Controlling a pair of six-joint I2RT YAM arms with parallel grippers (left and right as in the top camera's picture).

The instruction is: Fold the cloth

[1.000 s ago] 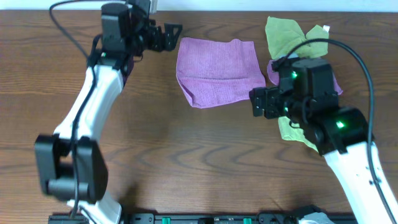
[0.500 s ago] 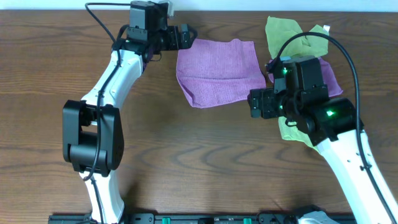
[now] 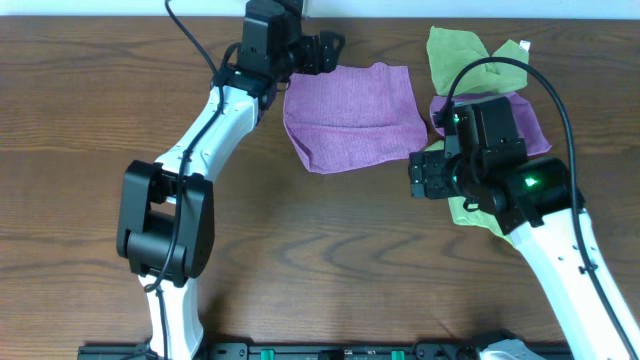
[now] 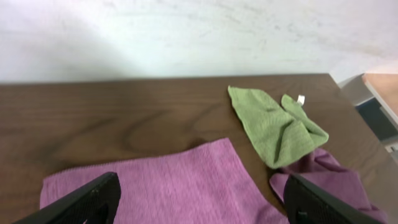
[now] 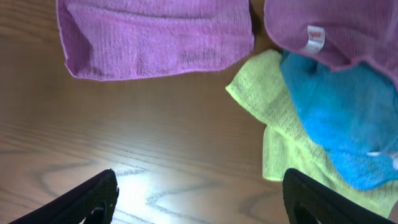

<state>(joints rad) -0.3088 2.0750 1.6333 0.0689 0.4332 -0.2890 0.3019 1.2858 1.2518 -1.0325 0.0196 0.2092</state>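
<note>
Left gripper [image 3: 330,50] shifted right, over purple cloth [image 3: 352,115]

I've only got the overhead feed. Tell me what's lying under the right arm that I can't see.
Observer: The right wrist view shows a blue cloth lying over a yellow-green cloth, with the arm hiding it from above.
Operator: Report anything on the second purple cloth there.
Observer: That purple cloth carries a small white tag with grey print.
Operator: Give me the left end effector's state.
Observer: The left end effector is open in its wrist view, both fingers spread over the flat purple cloth, holding nothing.
Operator: Same for the right.
Observer: The right end effector is open too, over bare table.
</note>
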